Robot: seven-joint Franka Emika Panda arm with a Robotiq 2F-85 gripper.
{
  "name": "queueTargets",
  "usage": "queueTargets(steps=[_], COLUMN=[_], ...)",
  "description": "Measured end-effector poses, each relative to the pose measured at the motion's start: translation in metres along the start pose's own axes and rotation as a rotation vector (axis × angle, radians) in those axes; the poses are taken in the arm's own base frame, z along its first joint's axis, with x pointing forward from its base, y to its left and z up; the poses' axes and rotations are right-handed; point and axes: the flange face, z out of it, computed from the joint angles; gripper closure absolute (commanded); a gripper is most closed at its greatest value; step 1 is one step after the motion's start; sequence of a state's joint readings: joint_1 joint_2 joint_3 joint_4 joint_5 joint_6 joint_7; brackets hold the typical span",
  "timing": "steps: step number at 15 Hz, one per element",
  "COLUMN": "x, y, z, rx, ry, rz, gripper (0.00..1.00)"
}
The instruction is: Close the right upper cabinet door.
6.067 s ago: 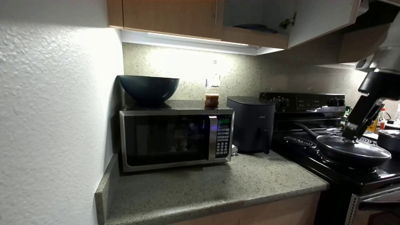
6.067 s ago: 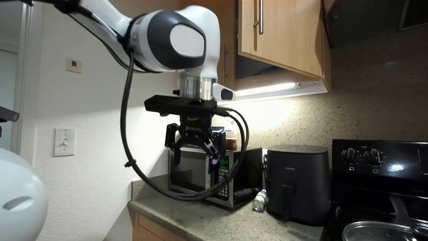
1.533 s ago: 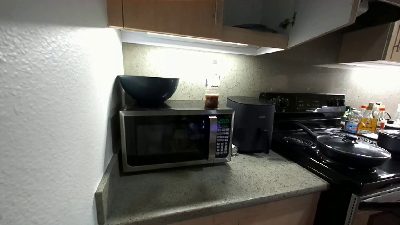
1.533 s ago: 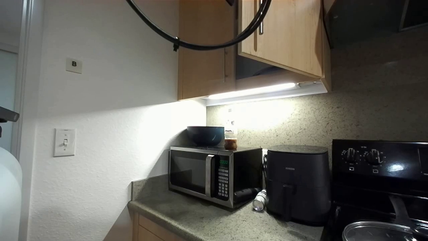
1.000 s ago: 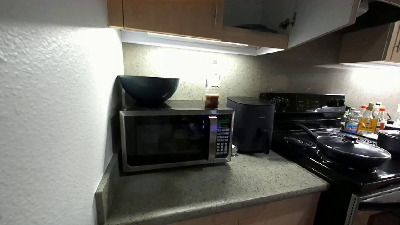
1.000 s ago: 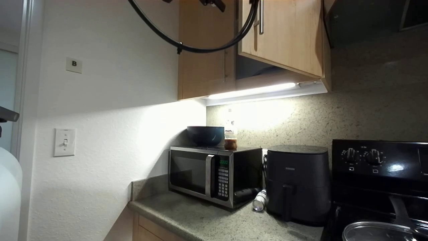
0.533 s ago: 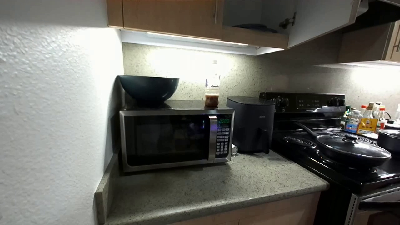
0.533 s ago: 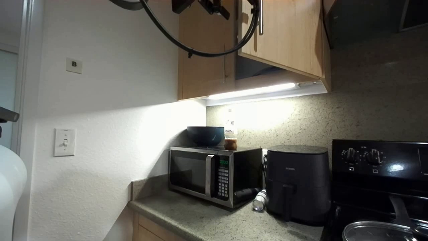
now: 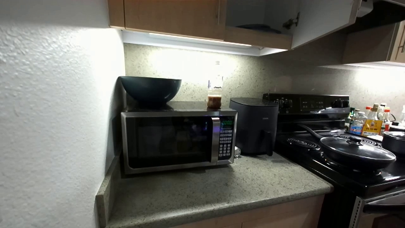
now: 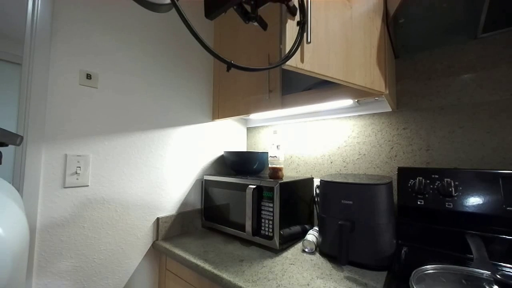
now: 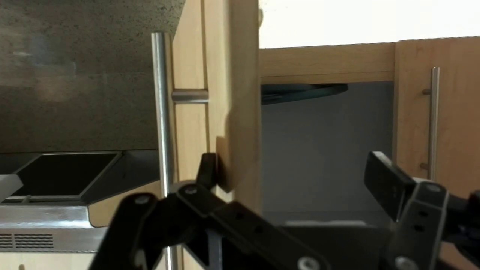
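The right upper cabinet door (image 10: 348, 48) stands ajar, its light-brown front and silver bar handle (image 10: 308, 24) showing in an exterior view. Its pale inner face (image 9: 326, 19) shows in another exterior view. In the wrist view the door (image 11: 243, 75) is seen nearly edge-on, with its handle (image 11: 162, 112) to the left. My gripper (image 11: 294, 165) is open, fingers wide apart. The left finger lies on the handle side, at or touching the door's front near its free edge. The right finger is before the cabinet opening. The gripper (image 10: 278, 18) is partly cut off at the top in an exterior view.
The matching left door (image 9: 174, 15) is shut; its handle (image 11: 434, 120) shows in the wrist view. A dark item (image 9: 259, 28) lies inside the cabinet. Below stand the microwave (image 10: 240, 208), bowl (image 10: 246, 162), bottle (image 10: 276, 164) and air fryer (image 10: 356, 220). A range hood (image 9: 379, 15) is beside the door.
Over six seconds my gripper has risen to the cabinet. In the last half second the door's free edge and handle have swung slightly toward the cabinet.
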State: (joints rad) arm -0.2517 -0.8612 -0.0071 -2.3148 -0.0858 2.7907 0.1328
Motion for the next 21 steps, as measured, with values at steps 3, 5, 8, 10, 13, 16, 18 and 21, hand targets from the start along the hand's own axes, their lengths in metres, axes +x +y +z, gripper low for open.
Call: queueTargets(steps=[3, 5, 8, 10, 13, 16, 18, 21], x=[0.002, 0.004, 0.007, 0.007, 0.003, 0.003, 0.005, 0.01], y=[-0.009, -0.015, -0.03, -0.046, -0.07, -0.075, -0.067, -0.049], z=[0.006, 0.009, 0.014, 0.016, 0.016, 0.014, 0.013, 0.008], rx=[0.057, 0.093, 0.179, 0.269, 0.38, 0.433, 0.416, 0.326], ry=[-0.021, -0.037, -0.063, -0.088, -0.124, -0.123, -0.115, -0.095], rz=[-0.022, -0.041, -0.069, -0.095, -0.145, -0.157, -0.151, -0.156], gripper=[0.0, 0.0, 0.0, 0.0, 0.0, 0.0, 0.0, 0.0])
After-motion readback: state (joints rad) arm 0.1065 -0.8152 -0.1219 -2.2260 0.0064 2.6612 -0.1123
